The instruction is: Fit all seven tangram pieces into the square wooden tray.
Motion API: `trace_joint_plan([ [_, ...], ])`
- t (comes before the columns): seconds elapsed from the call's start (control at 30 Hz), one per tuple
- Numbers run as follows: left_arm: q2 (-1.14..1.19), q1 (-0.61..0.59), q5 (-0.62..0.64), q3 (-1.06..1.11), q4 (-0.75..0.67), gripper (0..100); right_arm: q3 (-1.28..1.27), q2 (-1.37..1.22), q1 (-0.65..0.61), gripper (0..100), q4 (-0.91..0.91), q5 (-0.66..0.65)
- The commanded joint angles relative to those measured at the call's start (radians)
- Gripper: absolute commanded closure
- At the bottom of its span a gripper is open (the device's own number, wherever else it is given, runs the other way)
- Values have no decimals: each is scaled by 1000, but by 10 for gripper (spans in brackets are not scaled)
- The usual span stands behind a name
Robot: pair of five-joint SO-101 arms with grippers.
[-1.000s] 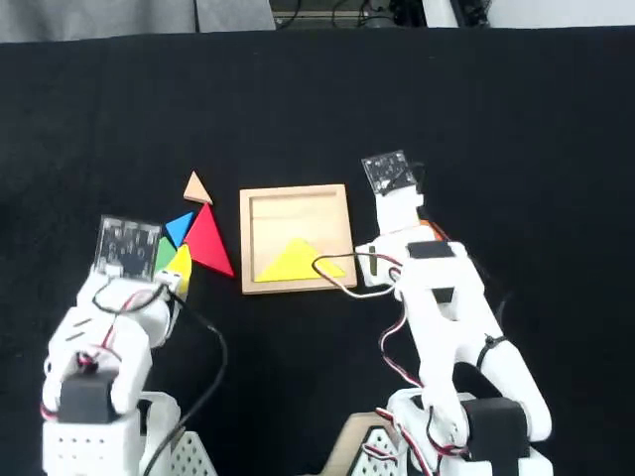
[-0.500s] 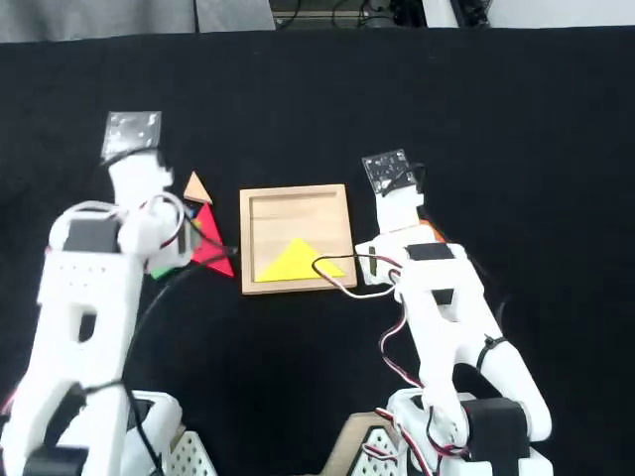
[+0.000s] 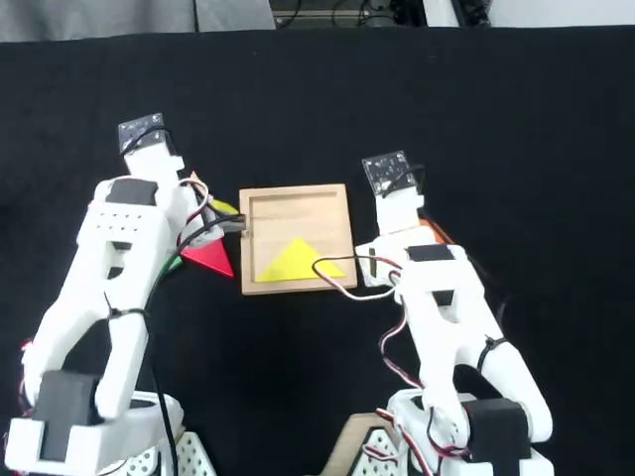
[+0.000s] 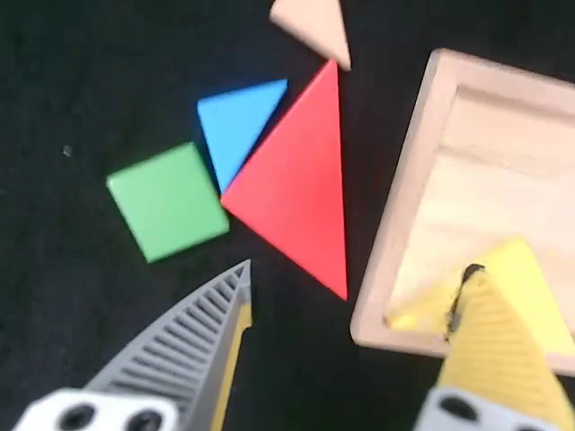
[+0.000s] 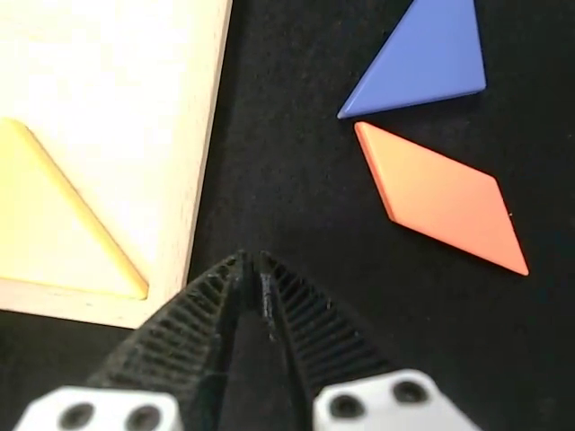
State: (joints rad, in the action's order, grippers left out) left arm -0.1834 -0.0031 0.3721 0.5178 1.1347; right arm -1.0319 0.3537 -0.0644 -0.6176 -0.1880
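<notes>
Square wooden tray (image 3: 296,188) lay flat mid-desk on the black desk (image 3: 516,119), between the two arms. Only one piece was inside: a large yellow triangle (image 3: 295,261), flat against the tray's near wall.

A large red triangle (image 4: 301,189) lay on the desk just beside the tray's left wall, long edge towards the tray. A small blue triangle (image 4: 238,117) sat against the red one's outer edge, and a green square (image 4: 168,202) was just beside both, one corner up against them. A small tan wooden triangle (image 4: 310,22) lay at the red triangle's far tip.

Left gripper (image 4: 355,272) hung over the red triangle's near corner and the tray's left wall. Its fingers were spread wide and gripped nothing. The grey finger (image 4: 225,314) was over bare desk and the yellow finger (image 4: 485,350) over the tray's near-left corner, by the yellow triangle. Could not tell whether either tip touched anything.

On the other side of the tray, a violet-blue triangle (image 5: 427,58) and an orange parallelogram (image 5: 440,197) lay close together on the desk, apart from the tray.

Right gripper (image 5: 252,269) sat over bare desk just beside the tray's right wall, black fingers pressed together with nothing between them.
</notes>
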Motion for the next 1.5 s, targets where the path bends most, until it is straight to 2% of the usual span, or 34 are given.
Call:
trace_joint_plan([
  [0.0, 48, -97, 11, 56, -160, 657, 7, 36, 14, 987, 15, 6],
  [0.1, 66, -142, 0, 94, -219, 657, 7, 36, 12, 987, 20, 6],
  [0.2, 75, -130, -61, 102, -222, 657, -4, 36, 12, 987, 52, 6],
  [0.47, 80, -82, -68, 101, -230, 657, -19, 36, 12, 987, 77, 6],
  [0.7, 81, -67, 49, 102, -236, 658, -19, 36, 12, 987, 77, 6],
  [0.9, 81, -58, 46, 176, -347, 658, -21, 36, 12, 987, 77, 6],
  [1.0, 80, -59, 46, 191, -354, 658, -21, 36, 12, 987, 77, 6],
  [1.23, 80, -59, 46, 189, -358, 770, -21, 36, 12, 987, 77, 6],
  [1.47, 81, -59, 46, 196, -384, 771, -21, 36, 12, 987, 77, 6],
])
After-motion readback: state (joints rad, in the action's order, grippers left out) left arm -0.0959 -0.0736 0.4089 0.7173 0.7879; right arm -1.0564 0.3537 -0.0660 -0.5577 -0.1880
